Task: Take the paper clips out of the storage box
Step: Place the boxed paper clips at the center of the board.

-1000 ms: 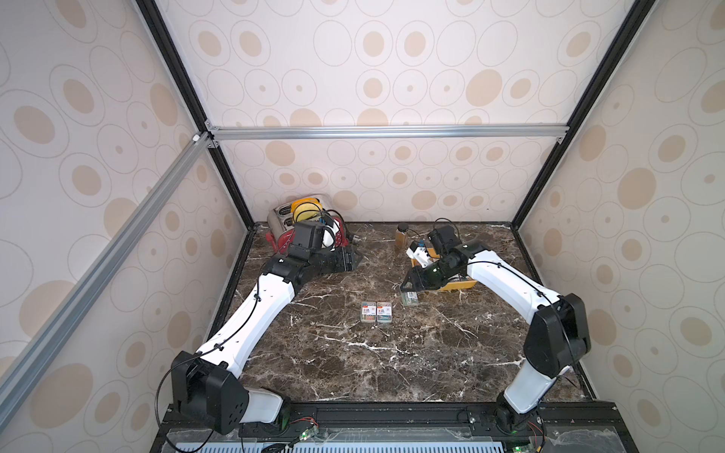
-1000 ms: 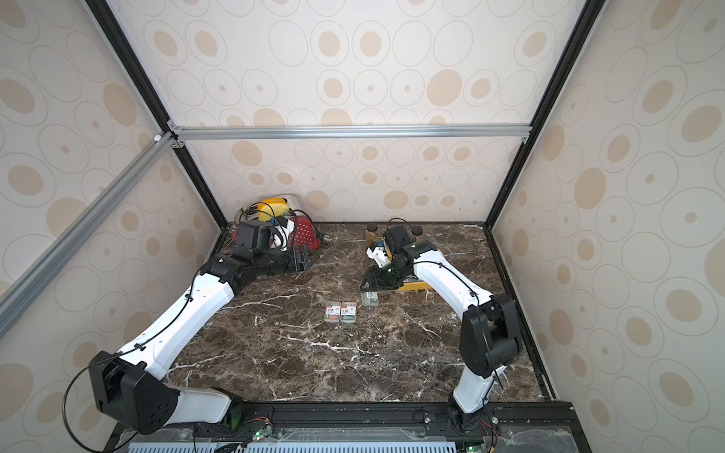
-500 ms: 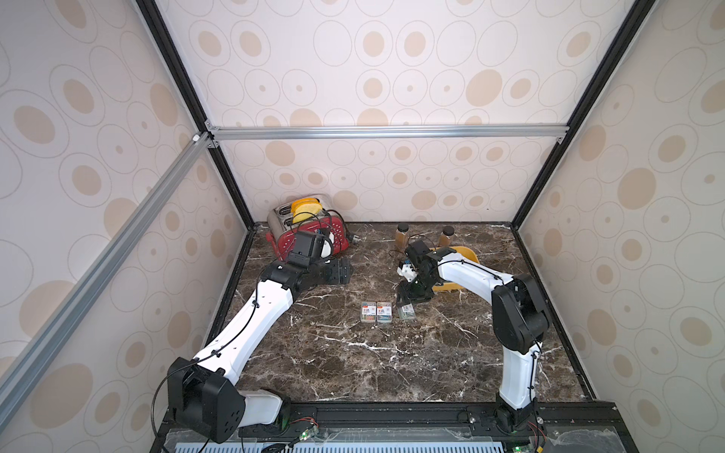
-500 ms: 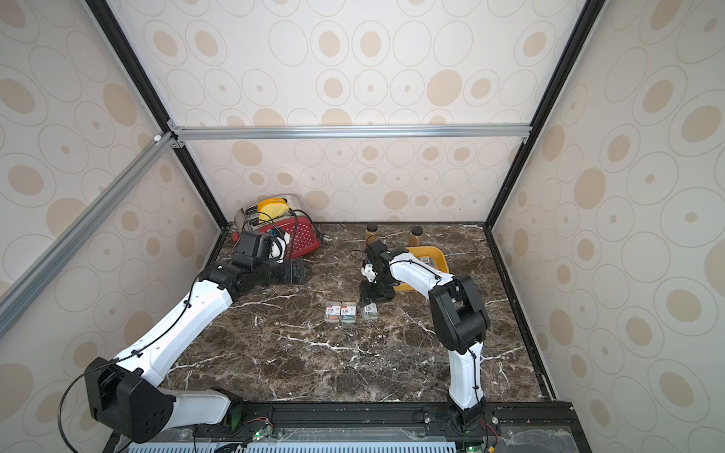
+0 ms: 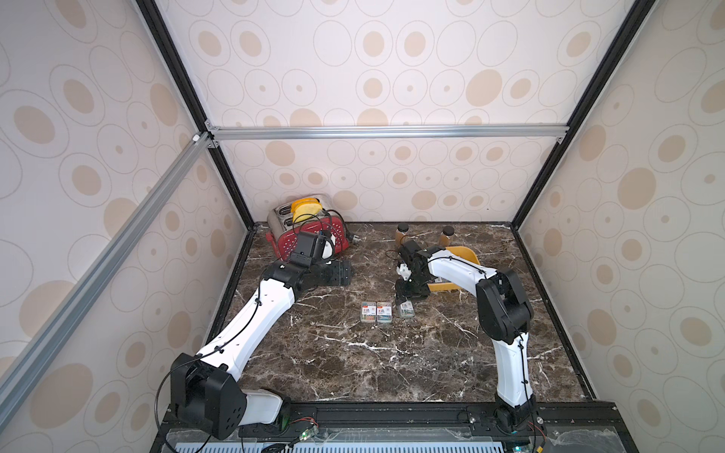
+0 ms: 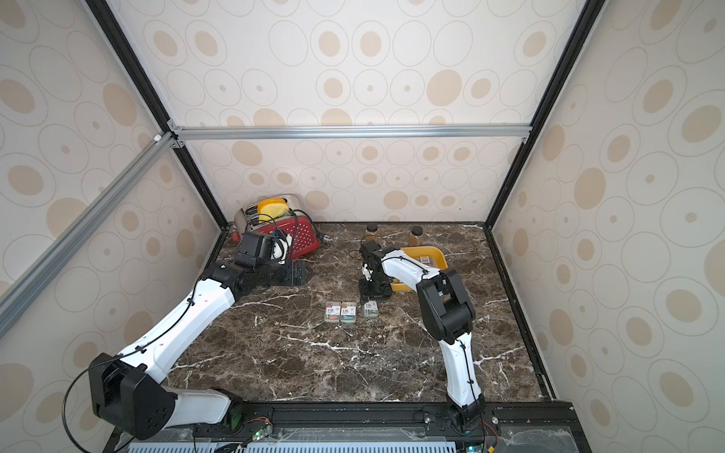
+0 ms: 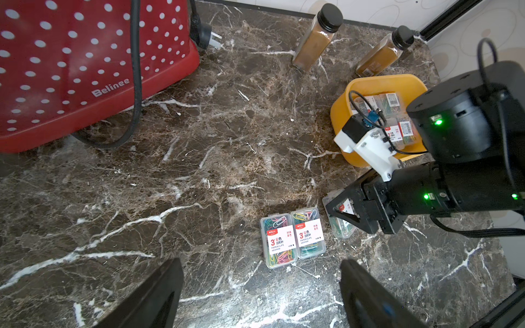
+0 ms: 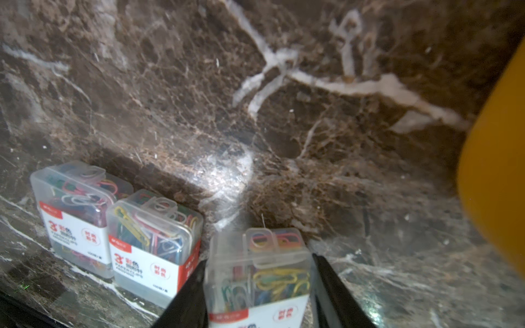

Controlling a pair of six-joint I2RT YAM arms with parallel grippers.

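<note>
Dark marble tabletop [image 5: 353, 364] inside a cell with dotted walls; at the far left corner stood a red dotted toaster [image 5: 314, 235] with its black cord [image 7: 136, 85] looped onto the marble; two brown black-capped bottles [image 7: 318, 37] stood along the back edge, just behind the storage box [image 5: 469, 254]. The yellow storage box lay at the far right of the table; several cases of paper clips [image 7: 393, 112] lay inside it, partly hidden in the left wrist view by the right arm's wrist and its white camera mount. Two further cases [image 5: 376, 312] lay side by side and touching on the open marble near the middle of the table, labels up.

The right gripper [image 7: 342, 217] pointed down at the marble just beside that pair, on the side toward the box; its black fingers [image 8: 187, 298] were closed on the two long sides of a third case [image 8: 258, 281], which sat squarely between the jaws, near its neighbour but apart from it; whether it rested on the marble could not be told. The box's yellow wall [image 8: 500, 170] stood close by at the edge of the right wrist view.

The left gripper [image 7: 260, 281] hovered in front of the toaster with jaws spread wide and nothing between them; the pair of loose cases lay ahead of its fingertips [image 7: 170, 272], well apart from them in both top views.
</note>
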